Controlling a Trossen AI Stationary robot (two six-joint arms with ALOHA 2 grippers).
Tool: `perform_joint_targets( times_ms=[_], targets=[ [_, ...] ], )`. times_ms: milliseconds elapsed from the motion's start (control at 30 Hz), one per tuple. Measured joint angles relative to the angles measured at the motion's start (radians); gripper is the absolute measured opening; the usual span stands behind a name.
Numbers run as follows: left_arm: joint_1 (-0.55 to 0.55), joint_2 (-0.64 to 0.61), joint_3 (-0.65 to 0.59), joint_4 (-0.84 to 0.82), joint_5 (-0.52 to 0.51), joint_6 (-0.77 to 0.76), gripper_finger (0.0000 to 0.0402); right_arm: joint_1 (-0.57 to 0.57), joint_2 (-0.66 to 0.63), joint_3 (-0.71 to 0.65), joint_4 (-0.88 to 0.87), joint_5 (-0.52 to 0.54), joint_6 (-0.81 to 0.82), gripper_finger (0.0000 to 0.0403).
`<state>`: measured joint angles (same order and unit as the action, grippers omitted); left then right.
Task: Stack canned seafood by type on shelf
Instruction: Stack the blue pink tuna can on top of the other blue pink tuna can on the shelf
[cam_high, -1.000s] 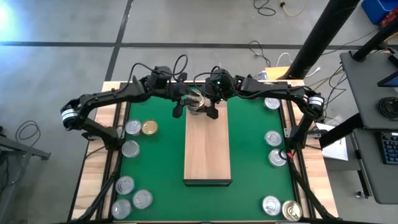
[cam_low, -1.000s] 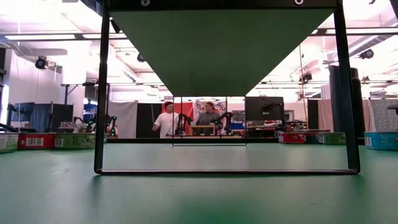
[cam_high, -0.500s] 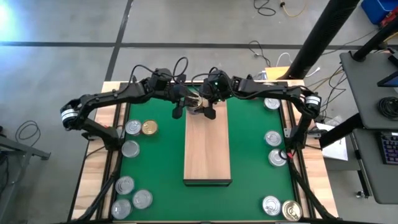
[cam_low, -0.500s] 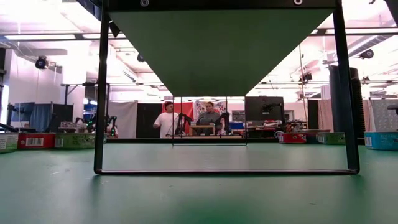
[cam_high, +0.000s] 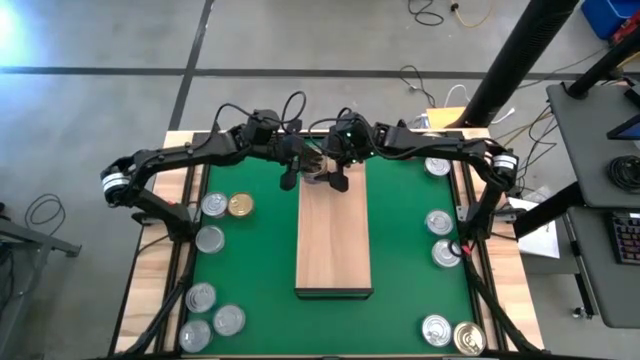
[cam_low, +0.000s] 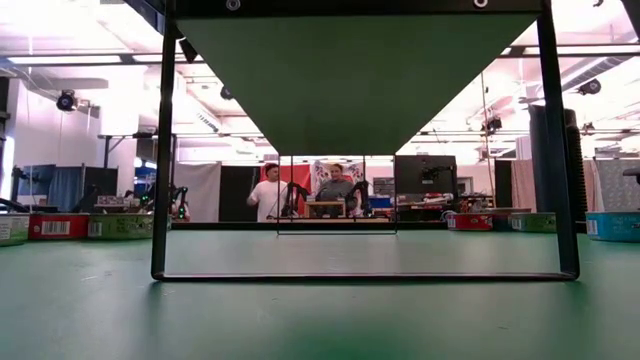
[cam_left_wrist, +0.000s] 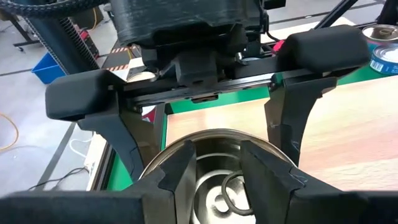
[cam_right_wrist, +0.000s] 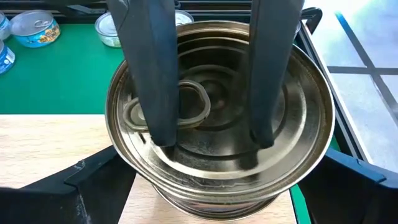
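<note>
The green tabletop (cam_high: 400, 250) carries the shelf (cam_high: 334, 240), a long light-wood board lying down its middle, bare except at its far end. Loose tins sit on the green either side: a cluster to the left (cam_high: 212, 206), including one gold-topped (cam_high: 240, 205), and more to the right (cam_high: 438, 221).

Both arms meet over the far end of the shelf, where a single silver-topped can (cam_high: 318, 168) is being handed over or set down. The left tool (cam_high: 300, 166) has its two fingers (cam_left_wrist: 180, 177) partly closed and pushed down inside the can's recessed lid, beside the pull ring. The right tool (cam_high: 338, 172) stands wide, its fingers (cam_left_wrist: 292, 118) flanking the can's wall; whether they touch it cannot be told.

The step looks like seating this can on the board. Next, one tool must let go cleanly without tipping it.

The can is short, round and shiny, with concentric ridges in the lid (cam_right_wrist: 217, 106).
</note>
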<state>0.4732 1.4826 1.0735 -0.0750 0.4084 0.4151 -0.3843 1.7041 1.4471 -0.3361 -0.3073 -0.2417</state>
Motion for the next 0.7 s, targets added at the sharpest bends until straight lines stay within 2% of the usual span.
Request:
perform_joint_targets(
  times_ms=[300,567,700],
  targets=[
    [0.002,-0.004,-0.001,-0.027,0.001,-0.004,0.0113,0.000,-0.032,-0.003,-0.029,-0.006,-0.001,0.0384],
    [0.002,-0.002,-0.003,-0.023,0.013,-0.010,0.0113,-0.003,-0.079,-0.004,-0.164,-0.003,-0.043,0.0384],
    [0.003,-0.003,-0.003,-0.012,0.019,-0.013,0.0113,-0.013,-0.109,-0.005,-0.170,0.014,-0.043,0.0384]
  ],
)
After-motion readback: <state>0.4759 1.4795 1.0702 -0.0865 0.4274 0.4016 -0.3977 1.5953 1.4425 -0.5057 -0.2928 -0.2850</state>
